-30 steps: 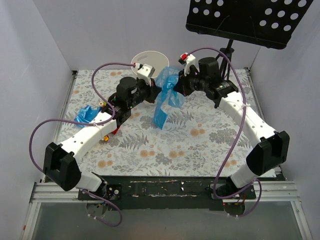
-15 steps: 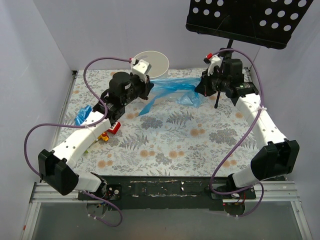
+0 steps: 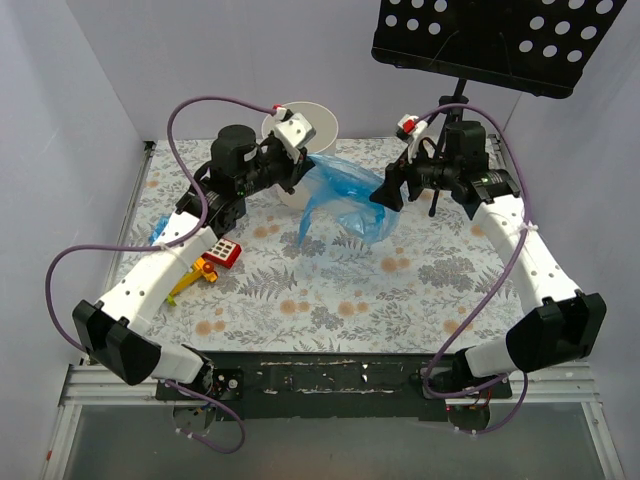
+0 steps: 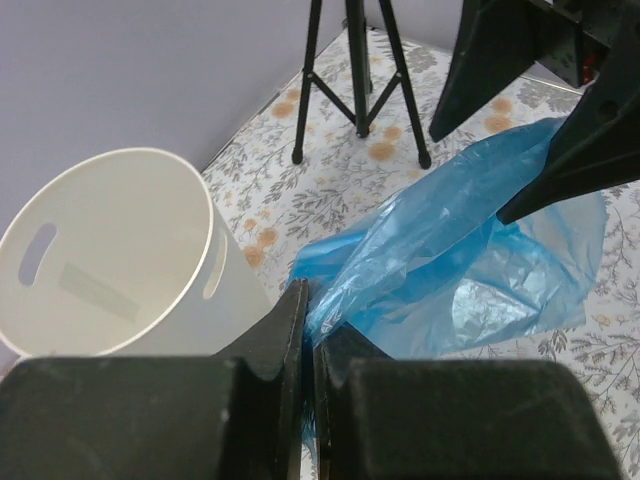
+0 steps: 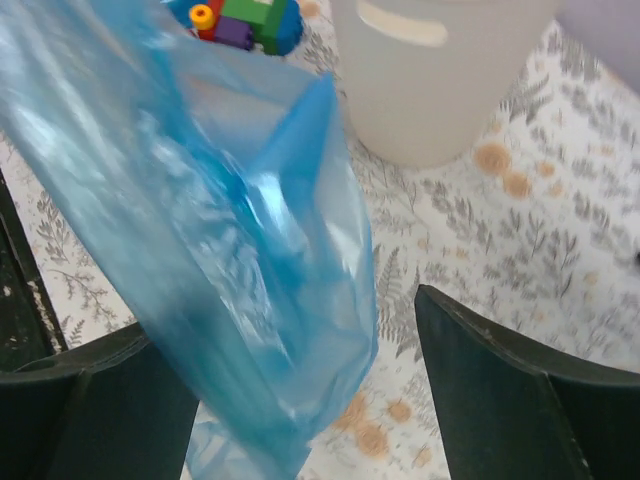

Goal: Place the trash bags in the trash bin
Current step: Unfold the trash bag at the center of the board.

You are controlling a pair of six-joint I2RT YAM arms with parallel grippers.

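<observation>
Top view: the left hand is clamping shut on the left edge of the trash bag. The bag is hanging spread above the table, between both hands and just in front of the trash bin. The right hand is sitting at the bag's right edge. Left wrist view: the fingers are pressing together on the bag, and the bin is standing just beside them. Right wrist view: the fingers are standing wide apart with the bag draping between them unclamped.

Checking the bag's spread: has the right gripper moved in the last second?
Yes: the right gripper shifted right, away from the trash bin toward the music stand.
</observation>
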